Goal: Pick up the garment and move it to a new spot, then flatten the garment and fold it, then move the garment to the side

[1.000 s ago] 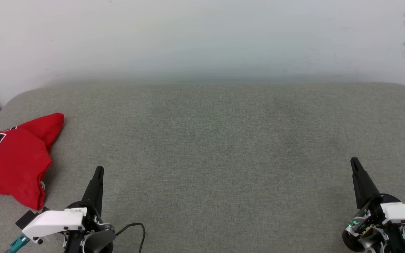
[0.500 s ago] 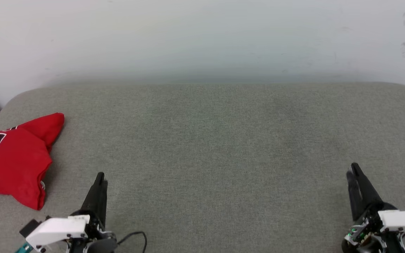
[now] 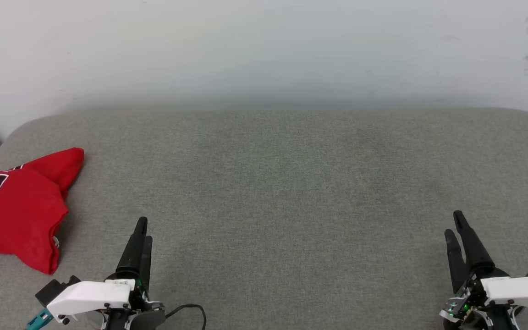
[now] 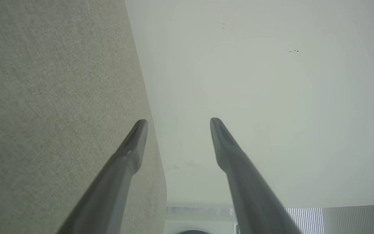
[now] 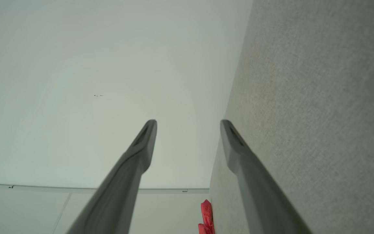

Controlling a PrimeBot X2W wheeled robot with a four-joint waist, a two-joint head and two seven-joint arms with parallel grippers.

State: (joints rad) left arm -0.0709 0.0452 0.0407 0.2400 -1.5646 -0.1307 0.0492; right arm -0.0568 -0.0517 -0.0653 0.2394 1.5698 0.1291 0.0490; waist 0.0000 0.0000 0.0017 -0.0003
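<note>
Jaws were spread on both grippers, with nothing held between them. The left gripper (image 3: 145, 229) sat at the lower left of the head view, its two long dark fingers pointing up over the grey-green woven upholstered surface (image 3: 291, 183). The right gripper (image 3: 453, 223) sat at the lower right in the same pose. Each wrist view showed a clear gap between the fingertips, with pale wall (image 3: 264, 46) and grey fabric behind them.

The garment, a red cloth top with part of its black, white-outlined lettering showing (image 3: 16, 211), lay bunched at the far left edge of the surface, cut off by the picture's edge. It was near the left gripper but apart from it, and well apart from the right gripper. A thin black cable (image 3: 190, 308) looped beside the left gripper's base.
</note>
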